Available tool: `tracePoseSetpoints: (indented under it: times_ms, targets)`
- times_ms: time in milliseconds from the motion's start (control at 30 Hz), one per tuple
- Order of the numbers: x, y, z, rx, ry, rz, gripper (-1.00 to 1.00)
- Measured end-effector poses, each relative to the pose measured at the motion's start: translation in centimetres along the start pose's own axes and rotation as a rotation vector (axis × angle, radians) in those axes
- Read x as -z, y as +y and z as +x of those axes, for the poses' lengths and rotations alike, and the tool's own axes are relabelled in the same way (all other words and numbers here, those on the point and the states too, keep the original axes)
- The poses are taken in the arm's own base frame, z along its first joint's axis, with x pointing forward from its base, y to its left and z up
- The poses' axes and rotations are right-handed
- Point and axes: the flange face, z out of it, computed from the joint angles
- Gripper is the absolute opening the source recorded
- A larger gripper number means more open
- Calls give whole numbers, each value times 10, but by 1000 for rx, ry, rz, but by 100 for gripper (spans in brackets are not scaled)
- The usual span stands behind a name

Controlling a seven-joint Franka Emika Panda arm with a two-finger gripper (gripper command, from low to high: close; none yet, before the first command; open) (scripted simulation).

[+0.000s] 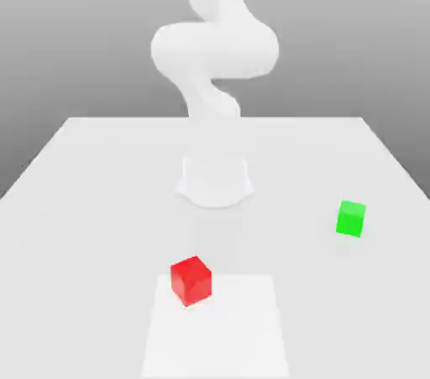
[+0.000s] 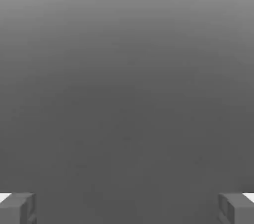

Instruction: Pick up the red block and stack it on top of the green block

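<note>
Pale grey desk (image 1: 84, 201) against grey backdrop, white robot arm (image 1: 214, 58) at its middle, small plain red cube (image 1: 191, 280) near arm's base, small plain green cube (image 1: 351, 218) well apart toward the exterior view's right, pincer (image 2: 127, 208) spread wide, holding nothing.

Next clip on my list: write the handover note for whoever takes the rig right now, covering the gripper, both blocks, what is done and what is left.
Gripper: jaws wide open, nothing between them.
Small bright red cube: resting on the white table, at the edge of a lighter square patch, in front of the arm's base.
Small bright green cube: on the table towards the exterior view's right, well apart from the red cube.
Done: nothing yet; neither cube is grasped or stacked.
Left: grasp the red cube, lift it, set it on the green cube, release.
</note>
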Motion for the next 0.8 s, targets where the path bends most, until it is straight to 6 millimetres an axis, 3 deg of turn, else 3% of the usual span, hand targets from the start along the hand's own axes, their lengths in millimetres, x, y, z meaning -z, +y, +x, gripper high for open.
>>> tracePoseSetpoints:
  times_ms: [200,400,600,800]
  targets:
    - [-142,56,-36,152,-180,-132,0]
    - [-249,135,-107,315,-384,-243,0]
    - [-322,236,-207,485,-617,-335,0]
    - [-362,269,-241,504,-642,-345,0]
